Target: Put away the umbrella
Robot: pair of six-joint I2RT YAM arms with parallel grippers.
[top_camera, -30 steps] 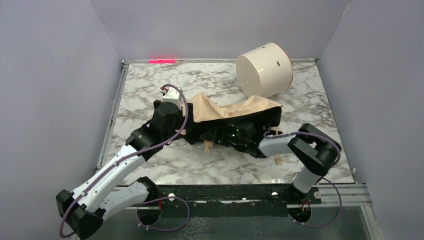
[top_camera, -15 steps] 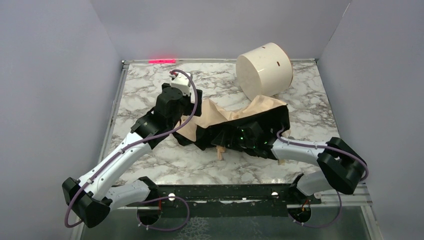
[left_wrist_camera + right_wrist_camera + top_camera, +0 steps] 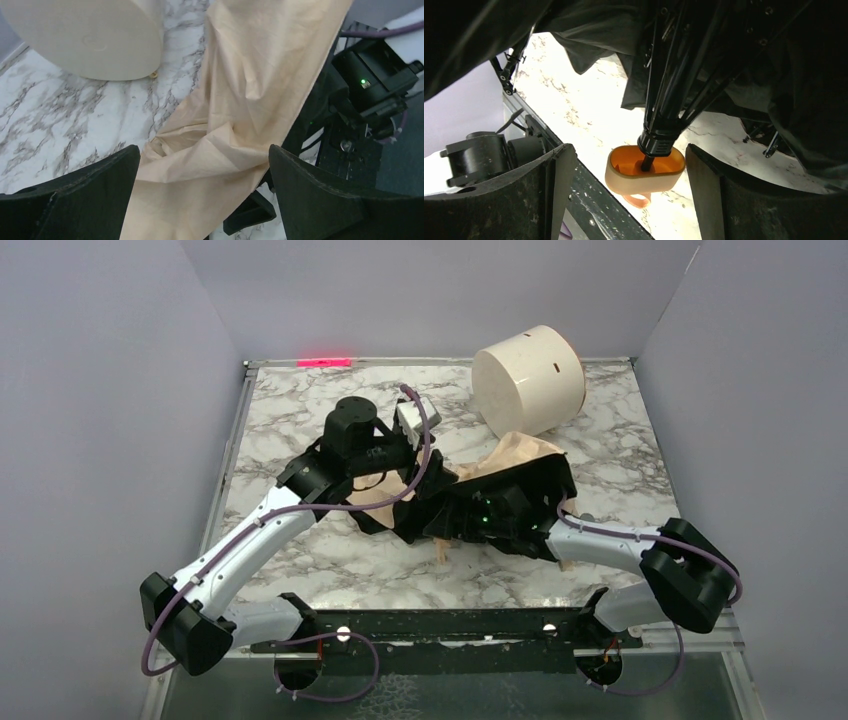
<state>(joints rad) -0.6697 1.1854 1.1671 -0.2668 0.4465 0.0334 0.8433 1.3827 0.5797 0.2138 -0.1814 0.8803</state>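
The umbrella (image 3: 520,452) lies half open on the marble table (image 3: 300,410), beige fabric on top, black underside towards the front. My left gripper (image 3: 204,160) hangs over its left part, open, with the beige fabric (image 3: 240,100) below and between the wide jaws. My right gripper (image 3: 629,155) is under the canopy, open, with the peach handle knob (image 3: 644,172) between its fingers and untouched. The black shaft and ribs (image 3: 671,75) run up from the knob. A tan strap end (image 3: 441,550) sticks out at the front.
A white cylindrical drum (image 3: 528,377) lies on its side at the back right, just behind the umbrella; it also shows in the left wrist view (image 3: 90,35). Grey walls close in three sides. A black rail (image 3: 450,625) runs along the near edge.
My left arm has swung right from the umbrella's left end to above its fabric, wrist turned. The right arm moved a little at the same height, and the umbrella shifted a little right.
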